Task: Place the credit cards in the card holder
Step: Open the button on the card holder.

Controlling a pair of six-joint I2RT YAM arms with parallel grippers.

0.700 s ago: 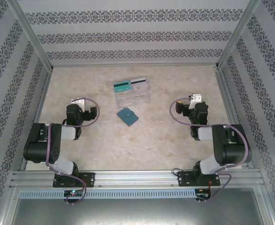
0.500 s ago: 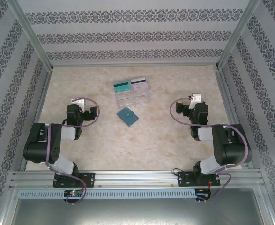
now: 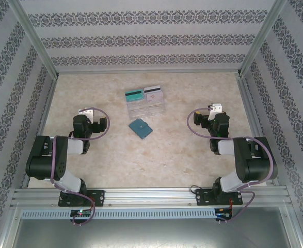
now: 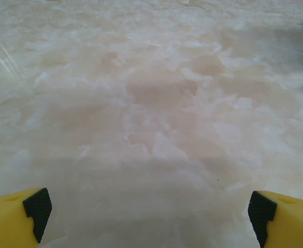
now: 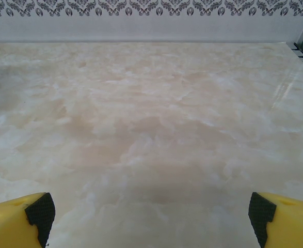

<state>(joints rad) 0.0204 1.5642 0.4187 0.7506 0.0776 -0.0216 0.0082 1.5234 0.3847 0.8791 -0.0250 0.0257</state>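
Observation:
A teal-green credit card (image 3: 134, 94) and a white credit card (image 3: 153, 91) lie side by side at the far middle of the table, each with a dark stripe. The teal-blue card holder (image 3: 140, 128) lies closed nearer the arms, turned at an angle. My left gripper (image 3: 85, 111) rests left of the holder, well apart from it. My right gripper (image 3: 214, 108) rests to the right, also apart. In the wrist views, the left gripper (image 4: 150, 206) and the right gripper (image 5: 151, 212) stand open, with bare table between their yellow fingers (image 4: 17, 217) (image 5: 283, 217).
A clear plastic tray (image 3: 147, 107) lies between the cards and the holder. Metal frame rails and patterned walls (image 3: 151, 41) close in the marbled table (image 3: 161, 155) on three sides. Both arms sit folded back near their bases.

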